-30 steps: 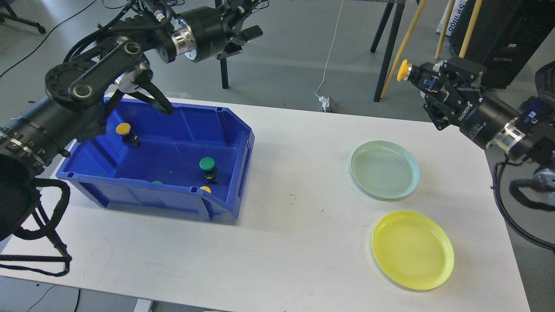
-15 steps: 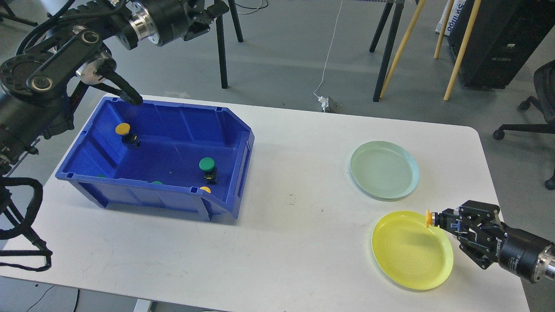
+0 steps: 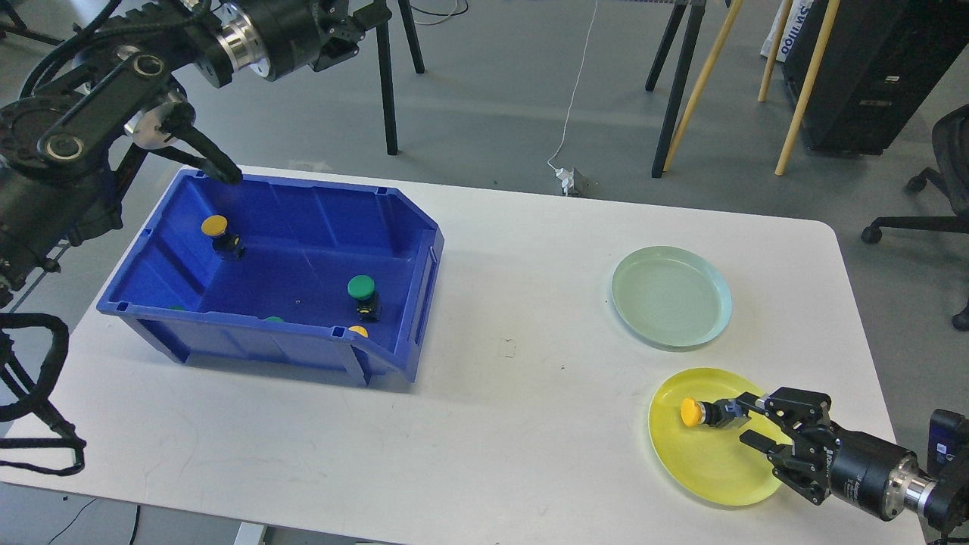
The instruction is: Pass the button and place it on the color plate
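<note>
The yellow button [image 3: 708, 413] was laid on the yellow plate [image 3: 685, 462], just ahead of the right gripper [image 3: 748, 418], whose fingers were spread wide; more buttons were left in the blue bin [image 3: 394, 333].

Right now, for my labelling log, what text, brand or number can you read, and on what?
White sign behind the poles: blue lettering, sideways and cut off, unreadable.
Right gripper: white print on its body, too small to read.
No other text shows.

The white table [image 3: 530, 393] carries a blue bin [image 3: 394, 356], a pale green plate [image 3: 671, 297] and a yellow plate [image 3: 704, 462].
</note>
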You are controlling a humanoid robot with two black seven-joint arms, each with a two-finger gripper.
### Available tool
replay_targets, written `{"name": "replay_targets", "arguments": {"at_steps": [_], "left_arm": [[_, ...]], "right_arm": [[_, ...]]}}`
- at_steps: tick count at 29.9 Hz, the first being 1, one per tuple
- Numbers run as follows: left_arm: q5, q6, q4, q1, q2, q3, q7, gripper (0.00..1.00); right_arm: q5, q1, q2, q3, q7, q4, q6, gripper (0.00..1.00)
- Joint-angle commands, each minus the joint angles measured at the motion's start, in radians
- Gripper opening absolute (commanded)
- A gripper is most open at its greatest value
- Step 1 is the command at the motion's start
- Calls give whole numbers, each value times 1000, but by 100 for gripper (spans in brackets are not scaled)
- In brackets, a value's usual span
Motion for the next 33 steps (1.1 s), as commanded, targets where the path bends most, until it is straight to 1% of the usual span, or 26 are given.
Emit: {"name": "replay_targets", "arguments": {"at_steps": [1,3,5,7,11,15,18,20,22,25,28,33], "left_arm": [[4,0,1,9,37,20,11,99],[9,0,-8,16,61,72,43,99],[35,0,-23,13,86,137,71,99],[102,0,-61,9,122,200,85,99],[367,0,-141,1,178,291,84,99],[608,0,-274,4,221,302,85,99],[707,0,-367,16,251,317,91,99],[754,0,-390,21,255,369,99,99],[793,0,-390,23,252,424,99,99],[860,0,-362,38,227,461,97,99],[911,0,-297,102,178,465,93,99],[915,0,-151,133,60,468,90,99]], "right_arm": [[14,3,-39,73,1,-1,7,80],[20,-2,-76,146,0,-1,13,87],[54,-2,-87,185,0,-7,21,91],[103,0,-90,206,0,-12,32,92],[127,1,-107,297,-2,-12,43,92],[129,1,-133,378,-32,-12,41,92],[129,3,-148,407,-43,-14,41,92],[129,4,-150,411,-45,-18,41,92],[129,13,-156,409,-46,-32,41,92],[129,15,-157,407,-46,-41,41,92],[127,15,-157,404,-49,-41,41,92],[120,15,-156,400,-51,-43,41,92]]}}
